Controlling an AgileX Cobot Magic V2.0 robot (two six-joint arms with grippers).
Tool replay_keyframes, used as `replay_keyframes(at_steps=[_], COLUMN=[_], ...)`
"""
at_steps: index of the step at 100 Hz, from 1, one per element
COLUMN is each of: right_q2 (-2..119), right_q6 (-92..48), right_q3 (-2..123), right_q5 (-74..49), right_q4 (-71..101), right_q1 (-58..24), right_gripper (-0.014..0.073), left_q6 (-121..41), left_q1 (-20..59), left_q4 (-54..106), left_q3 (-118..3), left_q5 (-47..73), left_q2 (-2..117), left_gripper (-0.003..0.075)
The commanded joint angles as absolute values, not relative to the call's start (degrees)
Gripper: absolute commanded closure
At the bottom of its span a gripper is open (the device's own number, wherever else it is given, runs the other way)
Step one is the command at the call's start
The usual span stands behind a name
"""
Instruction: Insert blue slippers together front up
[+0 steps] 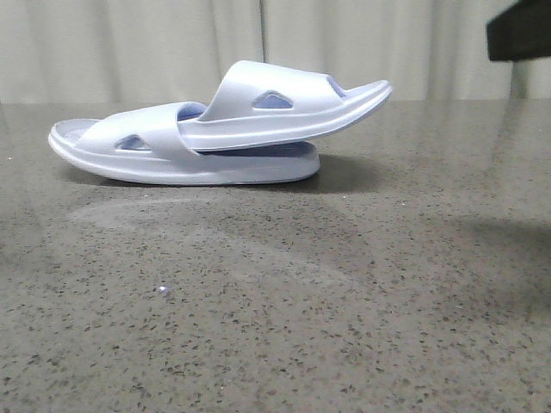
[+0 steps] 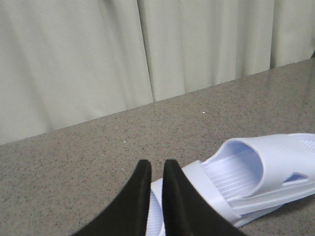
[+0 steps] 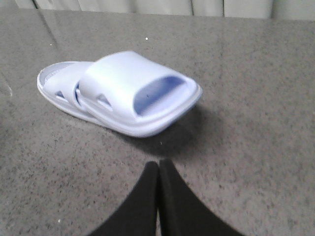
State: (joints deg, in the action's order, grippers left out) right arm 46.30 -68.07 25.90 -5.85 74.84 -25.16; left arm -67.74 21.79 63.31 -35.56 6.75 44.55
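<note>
The two blue slippers lie nested on the table. The lower slipper (image 1: 129, 151) lies flat. The upper slipper (image 1: 284, 107) is pushed under its strap, toe end tilted up to the right. My left gripper (image 2: 156, 164) hovers over the lower slipper's toe end (image 2: 197, 179), jaws almost together with a thin slit, holding nothing. The upper slipper (image 2: 275, 162) lies beyond it. My right gripper (image 3: 158, 166) is shut and empty above bare table, short of the upper slipper's toe (image 3: 133, 83); the lower slipper (image 3: 56, 78) shows behind it.
The speckled grey stone table (image 1: 344, 301) stretches toward me in front of the slippers. A pale curtain (image 1: 129, 43) hangs behind the table. A dark part of an arm (image 1: 521, 30) shows at the top right edge of the front view.
</note>
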Motion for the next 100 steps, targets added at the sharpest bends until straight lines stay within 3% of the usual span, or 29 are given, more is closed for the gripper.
replay_keyframes(at_steps=[1,34,100], right_q2=[41.54,31.25,31.49], right_q6=[-68.93,-68.93,-68.93], right_q3=[22.32,11.94,11.83], right_q5=[-2.05,0.0,-5.89], right_q4=[77.39,84.2,87.12], right_q1=[-26.11,-26.08,-26.08], right_gripper=[0.068,0.068,0.0683], left_q6=[-67.71,-67.71,-67.71], left_q1=[23.95,29.44,29.61], left_q4=[66.96,75.45,81.83], left_q3=[-32.35,-17.63,-16.84], left_q5=[1.44,-7.3,-7.14], left_q2=[39.77,25.7,22.98], left_gripper=[0.0705,0.0705,0.0705])
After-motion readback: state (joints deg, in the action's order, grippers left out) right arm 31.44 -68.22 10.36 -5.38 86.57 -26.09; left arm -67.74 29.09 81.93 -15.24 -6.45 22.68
